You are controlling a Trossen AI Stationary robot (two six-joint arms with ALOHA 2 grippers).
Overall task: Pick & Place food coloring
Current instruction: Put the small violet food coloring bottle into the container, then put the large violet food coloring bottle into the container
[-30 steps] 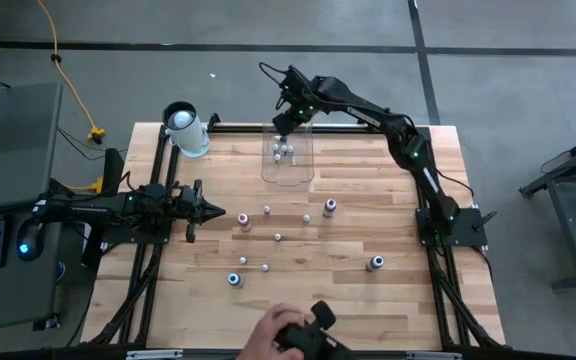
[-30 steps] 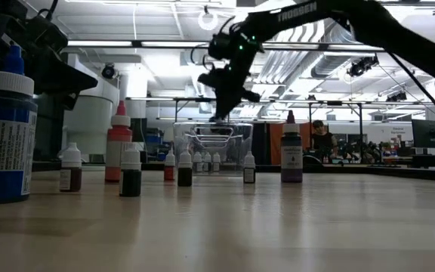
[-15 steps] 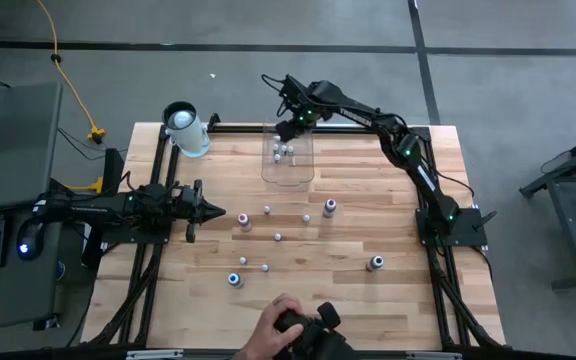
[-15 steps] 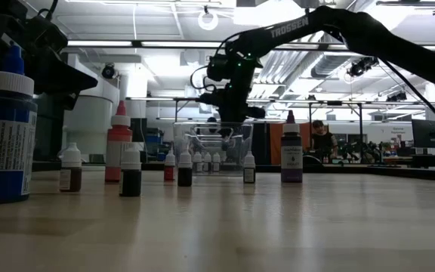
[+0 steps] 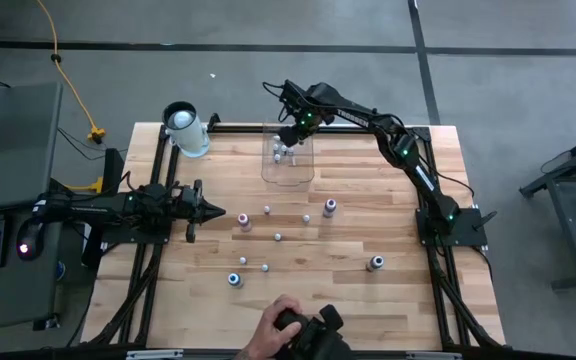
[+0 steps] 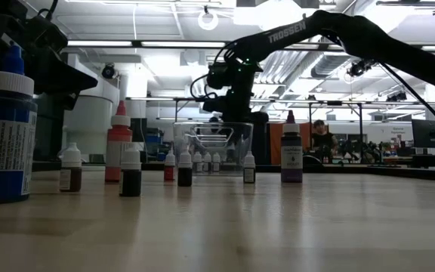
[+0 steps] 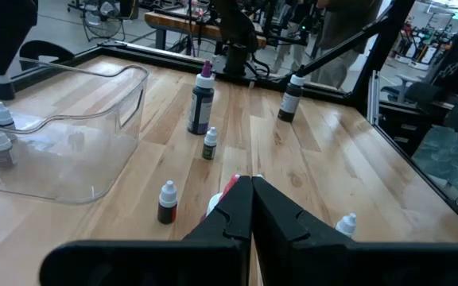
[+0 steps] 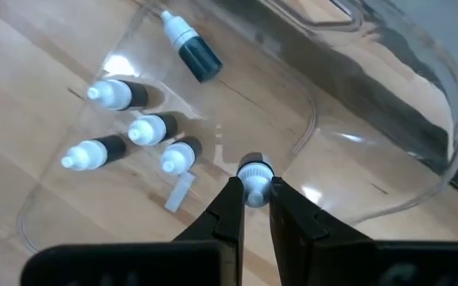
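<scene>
My right gripper (image 8: 253,191) hangs over the far end of the clear plastic bin (image 5: 288,172), shut on a tiny food coloring bottle (image 8: 254,176). In the bin, several small bottles (image 8: 151,129) stand upright and one (image 8: 189,49) lies on its side. More food coloring bottles (image 5: 278,237) stand scattered on the wooden table. My left gripper (image 5: 215,213) waits shut at the table's left, touching nothing. My right gripper pinches the tiny bottle between its two fingertips, by the white cap (image 8: 254,168). The fingers come from above and point steeply down. The bottle sits upright, cap up; its dark lower part shows beyond the fingertips.
A big white cylinder (image 5: 184,128) stands at the far left corner. Larger bottles stand on the table: purple (image 5: 329,208), blue (image 5: 235,280) and dark (image 5: 375,263). A person's hand with a dark device (image 5: 298,330) reaches over the near edge.
My right gripper has sunk toward the bin and tipped more steeply downward, staying shut on the small bottle.
</scene>
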